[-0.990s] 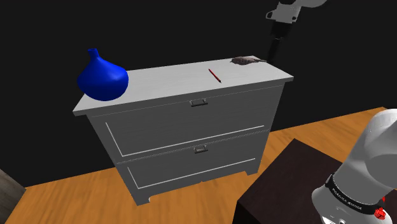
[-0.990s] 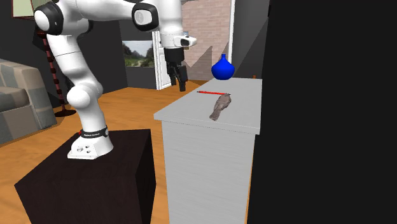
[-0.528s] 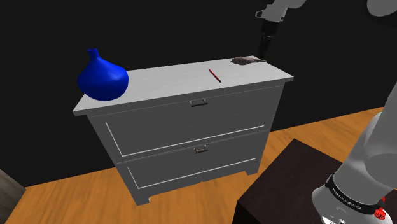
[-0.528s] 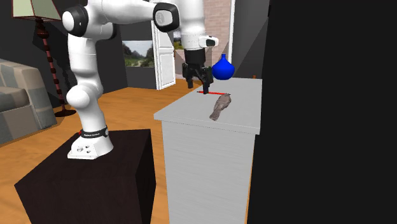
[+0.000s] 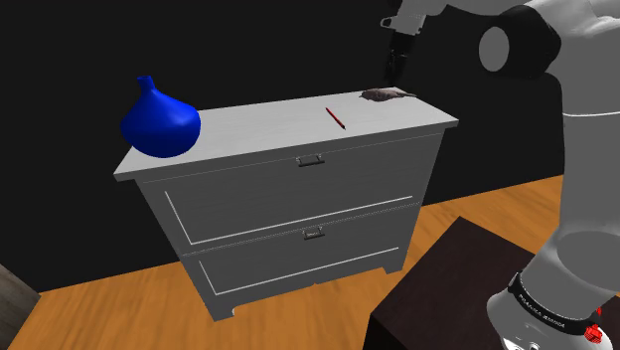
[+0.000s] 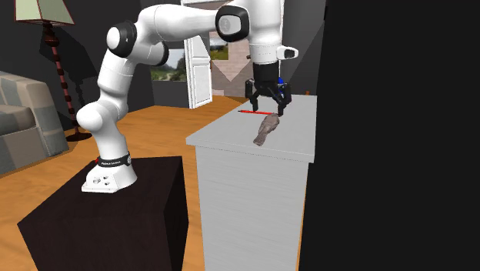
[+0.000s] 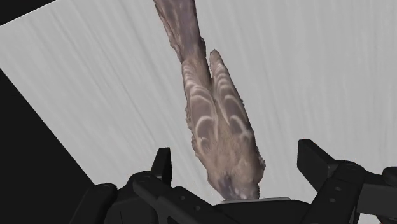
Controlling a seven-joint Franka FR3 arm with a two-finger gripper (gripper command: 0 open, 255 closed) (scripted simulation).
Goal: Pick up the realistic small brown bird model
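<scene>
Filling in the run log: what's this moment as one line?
phase: pre-grasp | gripper: over bird, fingers open | bird: lying on dresser, not held

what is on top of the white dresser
A blue vase at one end, a thin red pencil mid-top, and a brown bird model near the other end, with the gripper above it, jaws open. The dresser top under the bird is bare; the drawers are shut.
</scene>
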